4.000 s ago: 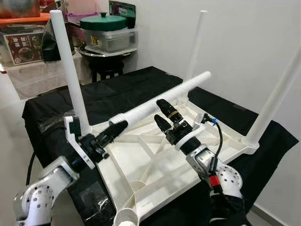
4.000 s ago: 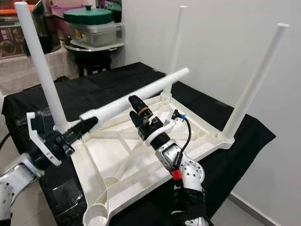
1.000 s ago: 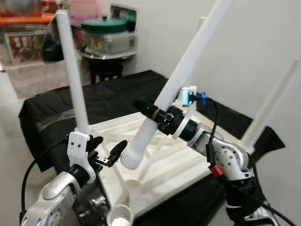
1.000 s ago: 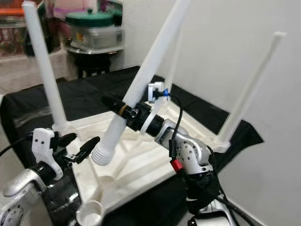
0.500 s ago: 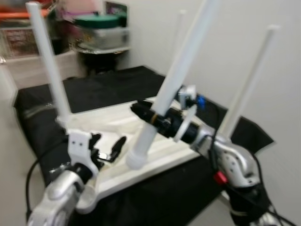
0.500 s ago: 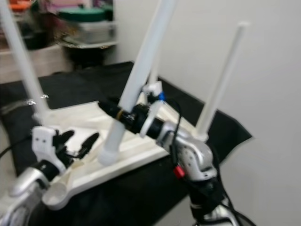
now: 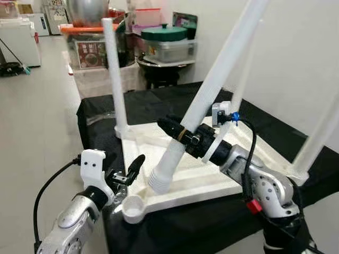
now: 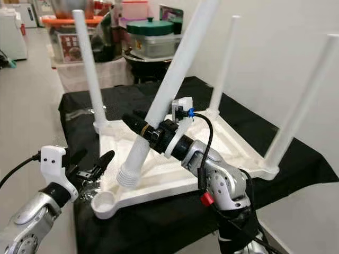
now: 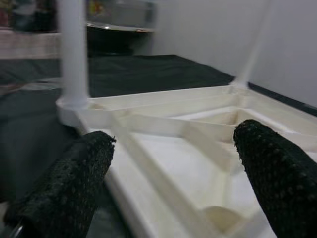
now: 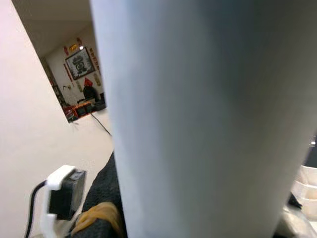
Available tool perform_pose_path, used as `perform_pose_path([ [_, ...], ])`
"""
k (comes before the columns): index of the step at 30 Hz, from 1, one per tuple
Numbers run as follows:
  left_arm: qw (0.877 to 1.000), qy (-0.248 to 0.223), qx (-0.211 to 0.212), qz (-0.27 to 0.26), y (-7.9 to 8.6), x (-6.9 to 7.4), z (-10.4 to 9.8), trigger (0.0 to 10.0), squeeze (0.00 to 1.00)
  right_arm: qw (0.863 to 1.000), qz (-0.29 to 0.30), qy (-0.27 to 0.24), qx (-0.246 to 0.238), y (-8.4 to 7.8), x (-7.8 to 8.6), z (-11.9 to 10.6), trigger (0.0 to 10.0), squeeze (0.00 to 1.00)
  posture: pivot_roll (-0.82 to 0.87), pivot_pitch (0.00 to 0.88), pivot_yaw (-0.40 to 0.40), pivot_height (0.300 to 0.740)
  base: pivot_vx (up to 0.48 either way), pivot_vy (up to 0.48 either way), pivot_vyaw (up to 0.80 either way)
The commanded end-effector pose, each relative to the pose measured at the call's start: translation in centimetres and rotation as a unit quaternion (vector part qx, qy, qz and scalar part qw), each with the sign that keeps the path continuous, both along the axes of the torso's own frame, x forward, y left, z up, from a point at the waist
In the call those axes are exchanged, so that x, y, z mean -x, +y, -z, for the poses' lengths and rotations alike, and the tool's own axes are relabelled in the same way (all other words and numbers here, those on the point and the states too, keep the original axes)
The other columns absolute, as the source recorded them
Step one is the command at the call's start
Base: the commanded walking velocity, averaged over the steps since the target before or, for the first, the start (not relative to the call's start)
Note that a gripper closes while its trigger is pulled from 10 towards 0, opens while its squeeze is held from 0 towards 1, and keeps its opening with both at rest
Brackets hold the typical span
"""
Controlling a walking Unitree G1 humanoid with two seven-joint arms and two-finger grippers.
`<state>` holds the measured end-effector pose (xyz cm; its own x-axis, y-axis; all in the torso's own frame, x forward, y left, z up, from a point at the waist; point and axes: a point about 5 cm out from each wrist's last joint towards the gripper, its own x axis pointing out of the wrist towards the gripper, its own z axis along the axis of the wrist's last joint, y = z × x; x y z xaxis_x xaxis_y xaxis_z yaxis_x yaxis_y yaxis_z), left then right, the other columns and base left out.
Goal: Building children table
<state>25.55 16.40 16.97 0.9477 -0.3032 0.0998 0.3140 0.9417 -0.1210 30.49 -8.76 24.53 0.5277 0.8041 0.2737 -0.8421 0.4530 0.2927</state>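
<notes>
The white table top (image 7: 212, 182) lies upside down on a black-covered table, with three white legs such as the left one (image 7: 113, 79) standing up from its corners. My right gripper (image 7: 175, 131) is shut on the loose fourth leg (image 7: 214, 76), which also shows in the right wrist view (image 10: 198, 124). The leg is steeply tilted. Its ribbed end (image 7: 159, 183) hangs just above the top, near the empty round socket (image 7: 134, 207) at the front corner. My left gripper (image 7: 127, 170) is open and empty beside that socket, its fingers (image 9: 69, 183) spread over the table top (image 9: 163, 163).
Behind the table stand a green-lidded pot (image 7: 164, 34) on clear containers and a cluttered shelf (image 7: 87, 47). A white wall (image 7: 296, 58) runs close along the right. Open tiled floor (image 7: 37, 121) lies to the left, past the black cloth's edge (image 7: 83, 127).
Four seconds ago the leg lay across the top in my left gripper. Now my right gripper holds it tilted up and the left is off it. The camera view has also shifted.
</notes>
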Motion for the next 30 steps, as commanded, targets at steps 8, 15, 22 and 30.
perform_pose_path([
  [8,1.0,0.005,-0.008,0.005,-0.42,0.13,0.3,10.0,0.0,1.0,0.023,-0.011,0.007,-0.61,-0.07,-0.21,10.0,0.0,0.08,0.0,-0.055,0.74,0.0,0.0,0.0],
  [15,1.0,0.009,-0.011,0.011,-0.66,0.26,0.36,10.0,0.0,1.0,0.021,-0.019,0.013,-0.46,0.0,-0.34,10.0,0.0,0.08,0.0,-0.056,0.74,0.0,0.119,0.0],
  [22,1.0,0.008,-0.012,0.011,-0.78,0.22,0.29,10.0,0.0,0.999,0.023,-0.02,0.012,-0.4,-0.03,-0.42,10.0,0.0,0.08,0.0,-0.056,0.74,0.0,0.464,0.0],
  [30,1.0,0.001,-0.031,0.003,-0.84,0.19,0.32,10.0,0.0,0.999,0.025,-0.02,0.008,-0.39,-0.13,-0.59,10.0,0.0,0.09,0.0,-0.056,0.74,0.0,0.09,0.0],
])
